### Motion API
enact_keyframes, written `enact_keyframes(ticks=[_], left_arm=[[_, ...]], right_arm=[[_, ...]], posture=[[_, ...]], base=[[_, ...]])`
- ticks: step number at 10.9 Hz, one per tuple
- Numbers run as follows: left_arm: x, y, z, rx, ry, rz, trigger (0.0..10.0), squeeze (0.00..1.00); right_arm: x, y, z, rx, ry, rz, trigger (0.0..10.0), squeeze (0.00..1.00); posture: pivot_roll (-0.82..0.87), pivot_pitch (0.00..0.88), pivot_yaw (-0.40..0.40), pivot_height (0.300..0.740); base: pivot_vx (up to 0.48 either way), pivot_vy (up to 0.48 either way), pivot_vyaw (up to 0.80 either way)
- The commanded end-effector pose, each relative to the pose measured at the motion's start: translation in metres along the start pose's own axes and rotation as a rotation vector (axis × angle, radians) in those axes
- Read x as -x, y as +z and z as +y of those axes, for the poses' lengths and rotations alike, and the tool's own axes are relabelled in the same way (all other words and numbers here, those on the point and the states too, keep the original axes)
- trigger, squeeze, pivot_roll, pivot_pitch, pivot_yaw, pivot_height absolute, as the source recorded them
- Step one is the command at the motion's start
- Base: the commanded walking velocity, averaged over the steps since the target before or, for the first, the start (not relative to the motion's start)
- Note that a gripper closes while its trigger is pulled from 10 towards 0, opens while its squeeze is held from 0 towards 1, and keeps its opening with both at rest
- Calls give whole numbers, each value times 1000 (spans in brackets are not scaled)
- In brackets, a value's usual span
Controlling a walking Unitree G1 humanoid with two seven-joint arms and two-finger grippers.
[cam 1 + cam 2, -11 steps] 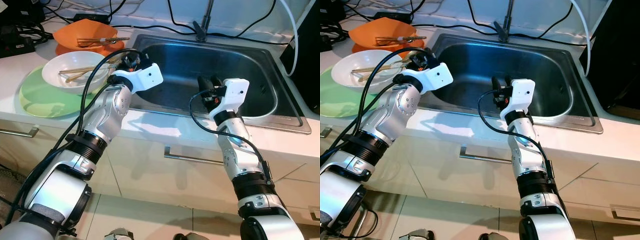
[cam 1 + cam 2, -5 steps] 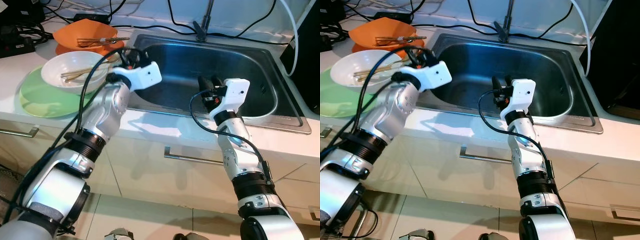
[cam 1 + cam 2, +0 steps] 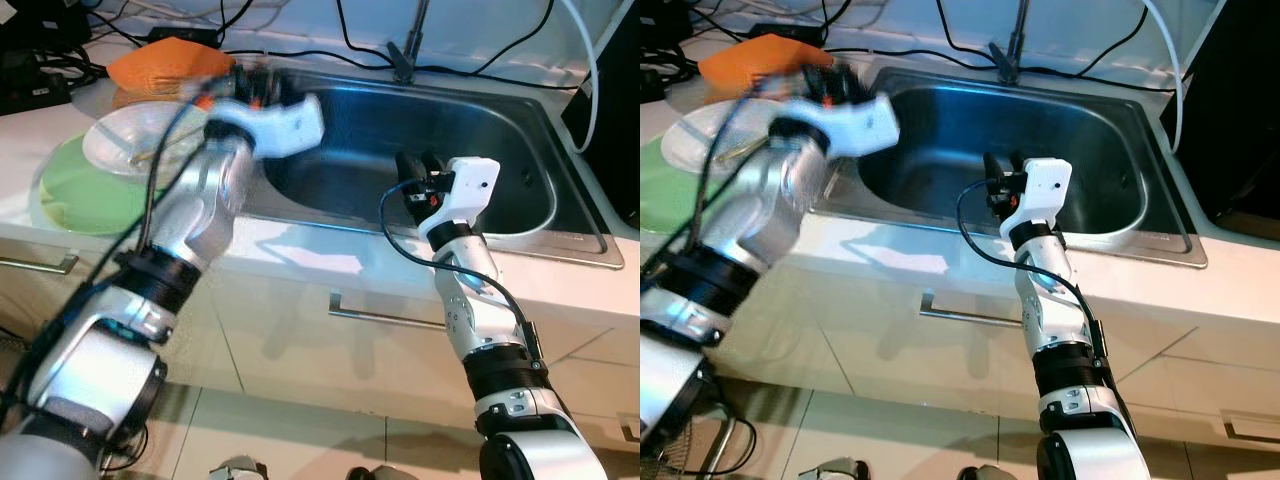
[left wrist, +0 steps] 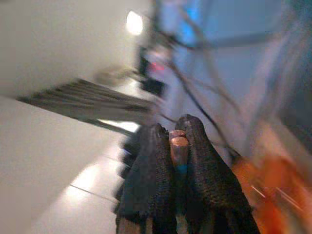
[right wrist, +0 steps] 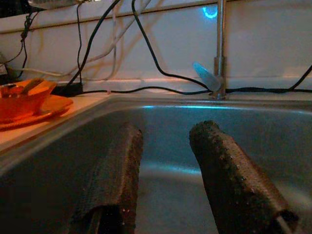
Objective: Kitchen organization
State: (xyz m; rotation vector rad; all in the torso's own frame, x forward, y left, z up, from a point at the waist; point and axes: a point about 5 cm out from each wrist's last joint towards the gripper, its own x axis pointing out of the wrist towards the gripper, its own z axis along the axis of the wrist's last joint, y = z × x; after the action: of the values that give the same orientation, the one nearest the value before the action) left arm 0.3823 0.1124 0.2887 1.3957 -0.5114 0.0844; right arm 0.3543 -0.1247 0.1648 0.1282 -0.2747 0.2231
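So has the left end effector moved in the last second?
Yes. The left end effector has swung up and away from the robot, from beside the white bowl toward the orange dish, along the sink rim's left edge.

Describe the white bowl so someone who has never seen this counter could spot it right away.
Start at the steel sink and look to the counter on the robot's left. The white bowl sits on a pale green plate, nearer the robot than the orange bowl. It is the only white dish, with a wooden utensil lying in it.
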Motion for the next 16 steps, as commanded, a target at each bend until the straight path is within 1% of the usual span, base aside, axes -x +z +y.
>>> enact_keyframes(ticks=[1, 3, 4, 5, 6, 7, 8, 9, 10, 11, 12, 13, 14, 15, 16], left_arm=[[-4, 18, 30, 38, 167, -104, 10000, 0], [3, 45, 54, 181, 311, -280, 10000, 0], [10, 61, 61, 335, 334, -395, 10000, 0], [13, 67, 61, 530, 321, -481, 10000, 0], [16, 75, 62, 768, 268, -530, 10000, 0], [18, 78, 63, 1004, 217, -549, 10000, 0], [18, 78, 61, 1212, 161, -546, 10000, 0], [16, 73, 56, 1413, 106, -515, 10000, 0], [14, 66, 46, 1546, 57, -475, 10000, 0], [15, 60, 35, 1607, 33, -448, 10000, 0], [17, 56, 28, 1607, 9, -434, 10000, 0], [20, 50, 20, 1647, -18, -407, 10000, 0], [22, 47, 17, 1658, -30, -387, 10000, 0], [24, 42, 8, 1669, -51, -356, 10000, 0], [25, 40, 3, 1681, -63, -345, 10000, 0]], right_arm=[[-2, 1, -1, -8, -10, -1, 10000, 0], [-2, 1, -1, -11, -12, 0, 10000, 0], [-1, 0, -1, -11, -12, 1, 10000, 0], [-1, 0, 0, -11, -12, 0, 10000, 0], [-1, 0, 0, -9, -12, 0, 10000, 0], [-1, 0, 0, -7, -10, 0, 10000, 0], [-1, 0, 0, -6, -10, 1, 10000, 0], [0, 0, 1, -4, -6, 1, 10000, 0], [0, 0, 1, -2, -3, 1, 10000, 0], [0, 0, 1, 1, 0, 1, 10000, 0], [0, 0, 0, 3, 5, 0, 10000, 0], [0, 3, -1, 1, 21, -8, 10000, 1000], [-1, 5, -1, 11, 39, -10, 10000, 1000], [-2, 8, -2, 40, 75, -15, 10000, 1000], [-4, 12, 0, 43, 131, -15, 10000, 1000]], posture=[[83, 63, -46, 740], [84, 62, -44, 740], [81, 62, -42, 740], [80, 63, -43, 740], [79, 64, -43, 740], [78, 64, -42, 740], [78, 65, -42, 740], [76, 67, -42, 740], [75, 68, -43, 740], [75, 68, -43, 740], [73, 73, -46, 740], [70, 74, -46, 740], [69, 75, -46, 740], [64, 73, -44, 740], [61, 71, -43, 740]], base=[[0, 0, 0], [0, 0, 0], [0, 0, 0], [0, 0, 0], [0, 0, 0], [0, 0, 0], [0, 0, 0], [0, 0, 0], [0, 0, 0], [0, 0, 0], [0, 0, 0], [0, 0, 0], [0, 0, 0], [0, 0, 0], [0, 0, 0]])
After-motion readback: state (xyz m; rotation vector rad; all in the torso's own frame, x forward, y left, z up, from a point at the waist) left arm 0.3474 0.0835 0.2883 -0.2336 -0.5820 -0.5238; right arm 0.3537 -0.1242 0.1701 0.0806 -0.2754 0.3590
